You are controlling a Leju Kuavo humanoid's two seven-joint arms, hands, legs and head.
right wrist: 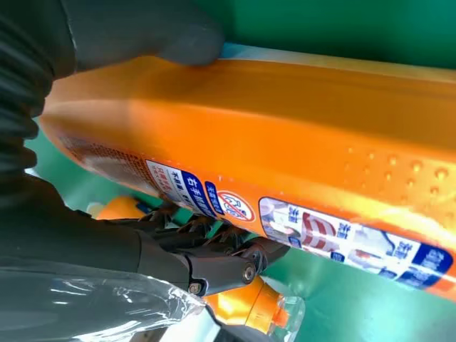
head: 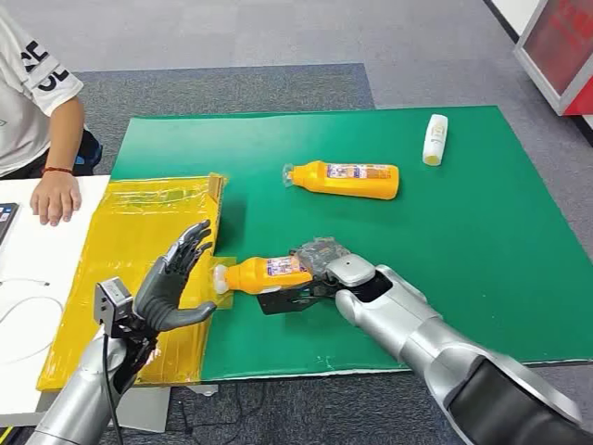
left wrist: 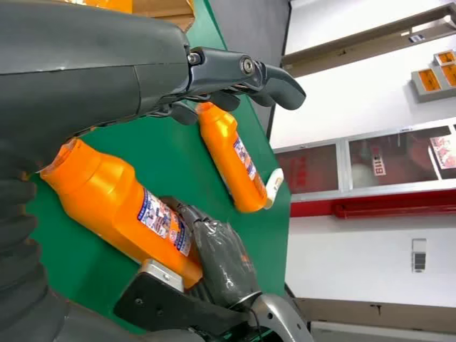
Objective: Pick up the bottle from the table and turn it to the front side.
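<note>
Low over the green mat (head: 489, 241), right hand (head: 323, 264) wrapped around the base of an orange bottle (head: 269, 273), held lying sideways, cap toward the yellow sheet (head: 132, 232). Nearby, left hand (head: 171, 283) spread, holding nothing. Farther back, second orange bottle (head: 346, 179) lying flat.

I can't read the label print on the held bottle (right wrist: 301, 142) | its base is hidden under my right hand (head: 323, 262) | person (head: 31, 93) cut off at frame edge.
</note>
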